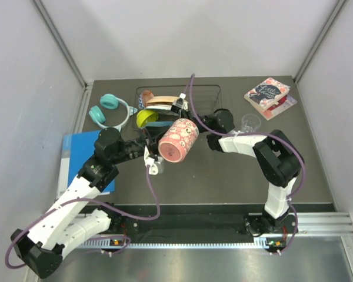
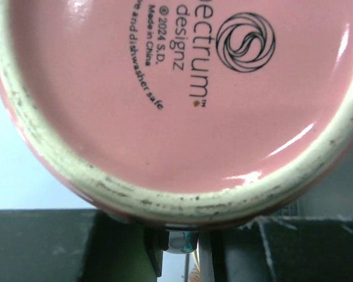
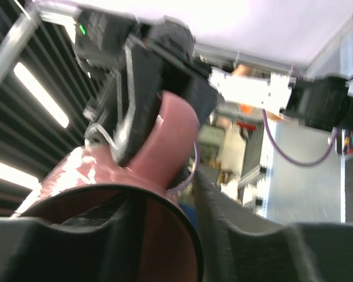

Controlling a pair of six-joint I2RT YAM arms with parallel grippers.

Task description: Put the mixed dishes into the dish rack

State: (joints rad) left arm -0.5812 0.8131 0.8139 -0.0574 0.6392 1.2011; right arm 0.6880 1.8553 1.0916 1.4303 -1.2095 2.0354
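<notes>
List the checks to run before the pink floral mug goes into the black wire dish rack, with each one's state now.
1. Left gripper shut on the pink floral mug handle: ok.
2. Right gripper clear of the mug: cannot tell; its fingers sit at the rim.
3. Mug inside the black wire dish rack: not ok; held just short of it.
4. Free slot in the rack: cannot tell; partly hidden.

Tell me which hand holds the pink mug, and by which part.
The left hand holds the pink floral mug by its handle. The right hand straddles the mug's rim; whether it grips there cannot be told.
</notes>
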